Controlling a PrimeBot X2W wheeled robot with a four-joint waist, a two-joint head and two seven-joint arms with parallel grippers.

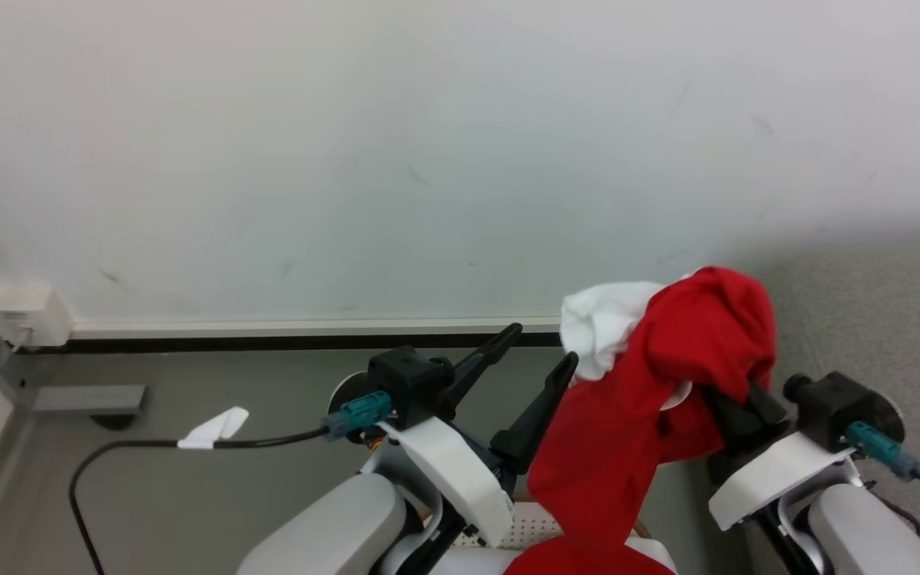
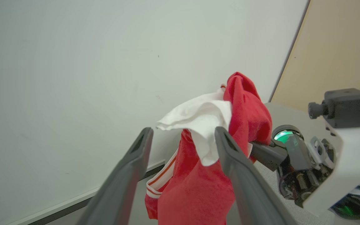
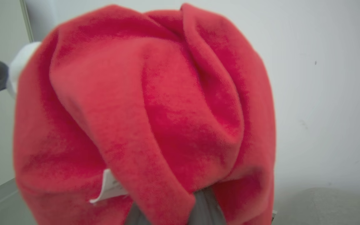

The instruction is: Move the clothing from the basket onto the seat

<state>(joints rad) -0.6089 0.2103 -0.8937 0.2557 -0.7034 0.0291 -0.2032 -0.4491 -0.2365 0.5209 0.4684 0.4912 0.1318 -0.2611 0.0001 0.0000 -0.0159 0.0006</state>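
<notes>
The red garment (image 1: 691, 351), seemingly limp and light, droops at centre right from the right claw (image 1: 735, 411), clenched on a bunched fold; the left claw (image 1: 536, 351) gapes, released.

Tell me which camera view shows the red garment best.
The head view: the red garment shows from its bunched top down its hanging length toward the basket. The left wrist view gives its upper part, with white fabric and striped trim. The right wrist view is a blurred close-up of red folds.
</notes>
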